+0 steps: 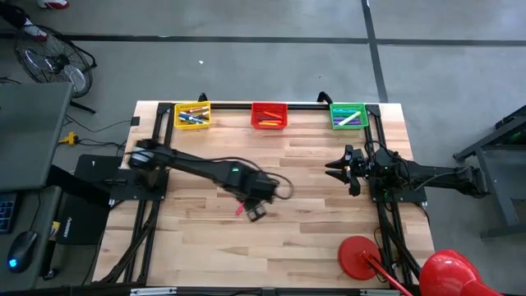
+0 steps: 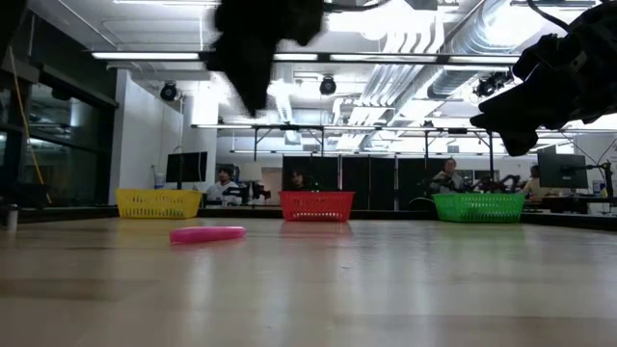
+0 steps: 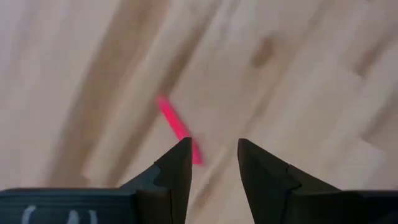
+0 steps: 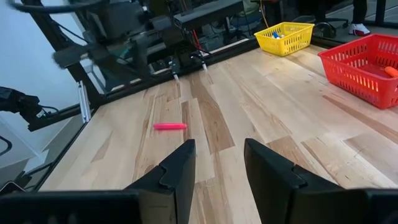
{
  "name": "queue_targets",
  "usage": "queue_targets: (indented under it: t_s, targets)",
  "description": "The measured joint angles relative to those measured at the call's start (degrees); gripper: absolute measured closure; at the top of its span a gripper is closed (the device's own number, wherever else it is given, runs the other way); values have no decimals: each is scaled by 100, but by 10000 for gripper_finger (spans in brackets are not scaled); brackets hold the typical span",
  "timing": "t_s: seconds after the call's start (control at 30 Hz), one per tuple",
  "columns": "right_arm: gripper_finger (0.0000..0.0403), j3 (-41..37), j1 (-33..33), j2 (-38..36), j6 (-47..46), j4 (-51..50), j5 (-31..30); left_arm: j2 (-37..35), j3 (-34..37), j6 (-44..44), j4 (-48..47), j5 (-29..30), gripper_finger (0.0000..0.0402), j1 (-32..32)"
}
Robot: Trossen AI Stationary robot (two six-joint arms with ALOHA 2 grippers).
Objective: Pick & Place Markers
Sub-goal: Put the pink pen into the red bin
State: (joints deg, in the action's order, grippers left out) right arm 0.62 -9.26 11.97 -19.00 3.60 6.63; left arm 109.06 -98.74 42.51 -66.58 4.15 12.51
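Left gripper (image 1: 256, 212) is over mid-table with jaws parted and empty, clear of the wood; the low view shows it hanging above the surface. The pink marker (image 3: 179, 129) lies flat on the table (image 1: 312, 238) just beside the gripper, off to the side of the gap. In the left wrist view one fingertip (image 3: 181, 152) overlaps the marker's near end, so the marker isn't centred between the jaws.

My read: you're in the approach step of picking this last loose marker. For the next move, shift sideways to get the marker between the fingers, rotate so the jaws straddle it across its length, then drop straight down and close. If you descend as is, a finger will likely land on it or push it away.

Farther out from the gripper, at the far edge: yellow basket (image 1: 192, 116), red basket (image 1: 269, 116), green basket (image 1: 348, 116), all already holding markers. I can't tell which one pink goes to.

Right gripper (image 1: 337, 168) is parked at its own side, fingers apart, holding nothing.
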Motion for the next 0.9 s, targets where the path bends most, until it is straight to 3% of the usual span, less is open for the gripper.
queue_targets:
  t_s: [0.1, 0.2, 0.6, 0.7, 0.9]
  targets:
    - [276, 0, 0, 2, 2, 3, 0, -482, 978, 374, 1189, -168, 275, 43]
    - [276, 0, 0, -7, 0, -40, 0, -631, 1667, 774, 1295, -277, 275, 77]
    - [276, 0, 0, 2, 2, -82, -2, -544, 2431, 668, 1821, -316, 272, 66]
    - [276, 0, 1, 4, 1, -91, -3, -555, 2659, 681, 2304, -314, 252, 66]
    - [276, 0, 2, -4, 2, -84, -2, -552, 2909, 864, 2506, -300, 176, 63]
